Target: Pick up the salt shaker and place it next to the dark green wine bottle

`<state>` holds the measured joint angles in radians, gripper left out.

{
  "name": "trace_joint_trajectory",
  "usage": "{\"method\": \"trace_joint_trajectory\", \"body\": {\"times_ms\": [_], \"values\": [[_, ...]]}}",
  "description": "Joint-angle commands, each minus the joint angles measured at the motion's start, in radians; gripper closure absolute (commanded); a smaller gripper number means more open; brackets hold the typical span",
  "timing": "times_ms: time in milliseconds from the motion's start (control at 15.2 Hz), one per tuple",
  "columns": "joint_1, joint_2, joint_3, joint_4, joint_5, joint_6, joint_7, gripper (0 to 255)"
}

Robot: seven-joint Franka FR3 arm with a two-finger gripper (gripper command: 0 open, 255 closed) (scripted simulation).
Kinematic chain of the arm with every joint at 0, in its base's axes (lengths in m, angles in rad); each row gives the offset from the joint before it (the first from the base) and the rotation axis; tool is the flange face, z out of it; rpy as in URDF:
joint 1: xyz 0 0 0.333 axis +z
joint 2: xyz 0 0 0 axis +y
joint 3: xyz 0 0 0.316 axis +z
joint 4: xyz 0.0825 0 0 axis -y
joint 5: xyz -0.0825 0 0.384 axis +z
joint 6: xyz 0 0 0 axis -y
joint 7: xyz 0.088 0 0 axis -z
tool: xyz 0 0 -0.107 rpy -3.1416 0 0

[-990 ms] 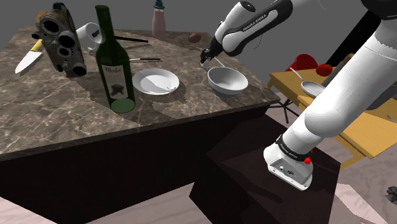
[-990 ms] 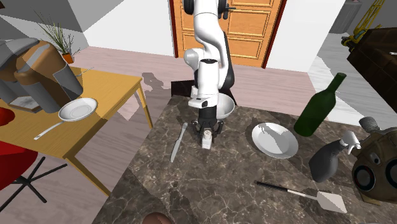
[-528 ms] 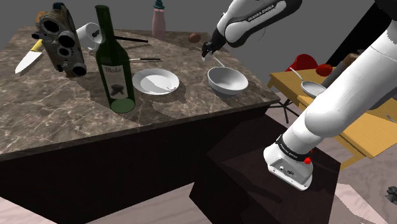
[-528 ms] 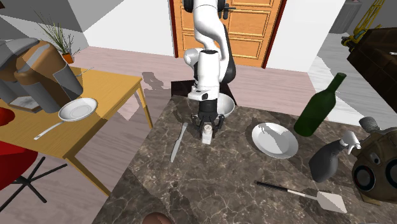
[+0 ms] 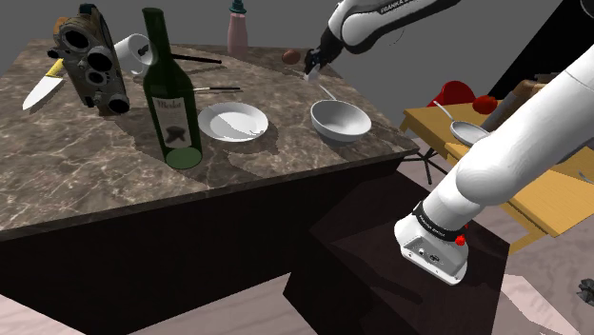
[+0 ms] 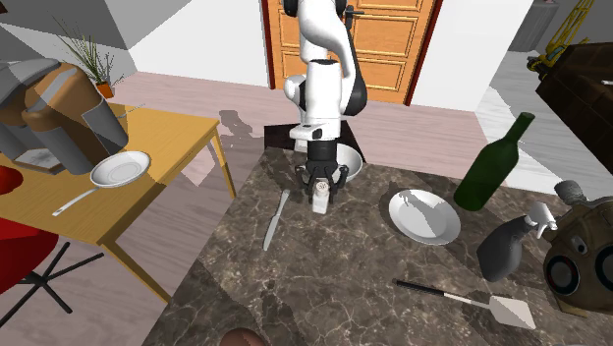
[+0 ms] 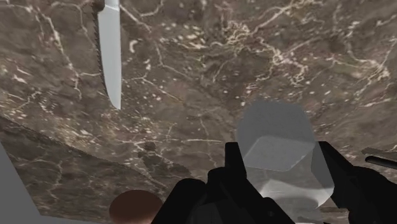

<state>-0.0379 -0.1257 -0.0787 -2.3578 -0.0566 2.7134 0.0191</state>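
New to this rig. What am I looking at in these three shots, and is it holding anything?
It is a simulated white robot arm with a black two-finger gripper. One picture looks over the table from beside the arm's stand, one faces the arm across the table, and one looks along the gripper from the hand. On the dark marble table are a green wine bottle, a white plate, a white bowl and a knife. The fingers are shut on a pale salt shaker, seemingly lifted off the table.
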Motion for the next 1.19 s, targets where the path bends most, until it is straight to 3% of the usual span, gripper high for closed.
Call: {"method": "trace_joint_trajectory", "body": {"times_ms": [0, 1122], "values": [[0.000, -0.015, -0.001, 0.014, 0.002, -0.029, -0.004, 255], [0.002, -0.100, 0.003, 0.164, 0.005, -0.264, -0.010, 255]]}}
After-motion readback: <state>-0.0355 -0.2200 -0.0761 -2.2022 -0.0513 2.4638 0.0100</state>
